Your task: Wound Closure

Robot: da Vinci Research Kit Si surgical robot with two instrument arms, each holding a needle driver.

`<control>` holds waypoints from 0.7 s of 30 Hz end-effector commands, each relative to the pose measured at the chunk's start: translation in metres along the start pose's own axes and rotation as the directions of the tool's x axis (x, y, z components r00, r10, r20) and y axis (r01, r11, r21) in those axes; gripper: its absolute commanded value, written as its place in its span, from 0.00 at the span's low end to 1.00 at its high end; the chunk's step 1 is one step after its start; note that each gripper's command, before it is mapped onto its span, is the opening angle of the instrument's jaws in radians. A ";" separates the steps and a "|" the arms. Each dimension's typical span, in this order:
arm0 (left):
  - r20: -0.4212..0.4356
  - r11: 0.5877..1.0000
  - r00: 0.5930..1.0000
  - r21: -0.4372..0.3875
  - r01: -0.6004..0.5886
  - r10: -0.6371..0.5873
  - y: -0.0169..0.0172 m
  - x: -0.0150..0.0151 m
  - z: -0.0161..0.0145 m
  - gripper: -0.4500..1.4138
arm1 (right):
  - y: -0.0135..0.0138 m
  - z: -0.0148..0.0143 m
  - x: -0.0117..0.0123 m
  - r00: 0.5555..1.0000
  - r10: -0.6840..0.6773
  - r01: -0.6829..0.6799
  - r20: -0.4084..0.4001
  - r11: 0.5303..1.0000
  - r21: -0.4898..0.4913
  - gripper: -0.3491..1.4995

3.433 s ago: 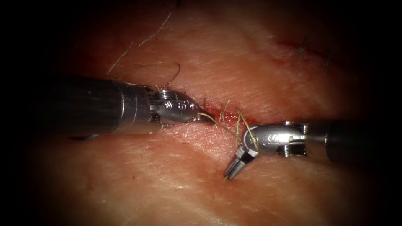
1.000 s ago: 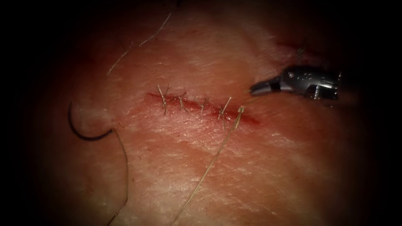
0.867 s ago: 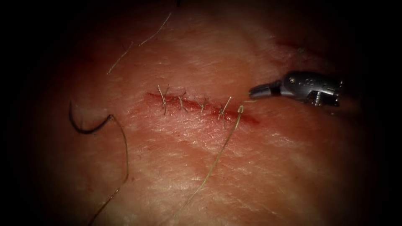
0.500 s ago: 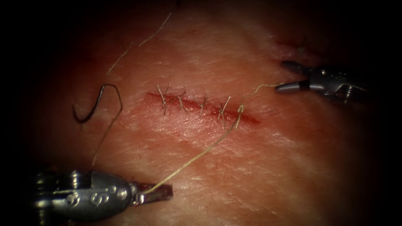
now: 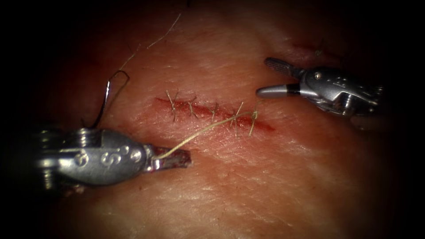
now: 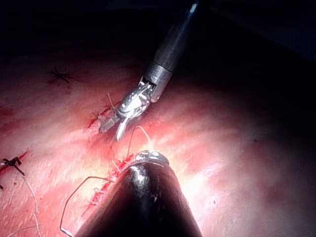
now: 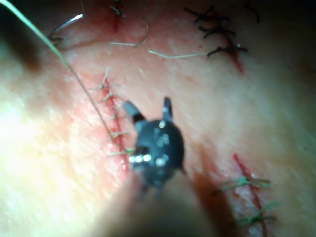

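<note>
So closest to the camera, the left tool [image 5: 170, 159] is sitting low on the left side of the tissue [image 5: 248, 186], jaws clamped down on the thread [image 5: 199, 132]. That pale thread is running slack, up and to the right, from the jaw tips to the knot at the right end of the cut [image 5: 212, 111]. The cut itself is looking like a thin red line, mostly pulled together, with several stitches [image 5: 191, 106] crossing it and short tails sticking up; some red fluid [image 5: 263, 126] is showing at its right end past the last knot.

Further back on the left, the needle [image 5: 104, 102] is lying loose on the tissue, well left of the cut and just above the left tool's wrist, a dark curve that isn't in the tissue and isn't being held by anything.

Farthest off, upper right of the cut, the right tool [image 5: 268, 77] is hovering with jaws spread wide, holding nothing. Its own wrist view is showing those jaws [image 7: 148, 111] parted next to the stitched line too.
</note>
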 end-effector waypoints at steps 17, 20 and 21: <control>0.112 0.999 0.993 -0.047 -0.024 0.029 -0.0140 0.0015 0.0124 0.00 | -0.0055 0.0009 -0.0037 0.995 -0.042 0.048 -0.092 0.996 0.070 0.73; 0.130 0.997 0.990 -0.070 -0.037 0.046 -0.0147 0.0000 0.0156 0.00 | -0.0057 0.0005 -0.0037 0.993 -0.040 0.048 -0.115 0.997 0.068 0.73; 0.134 0.997 0.990 -0.073 -0.040 0.050 -0.0148 -0.0003 0.0163 0.00 | -0.0057 0.0003 -0.0037 0.991 -0.039 0.048 -0.127 0.997 0.066 0.72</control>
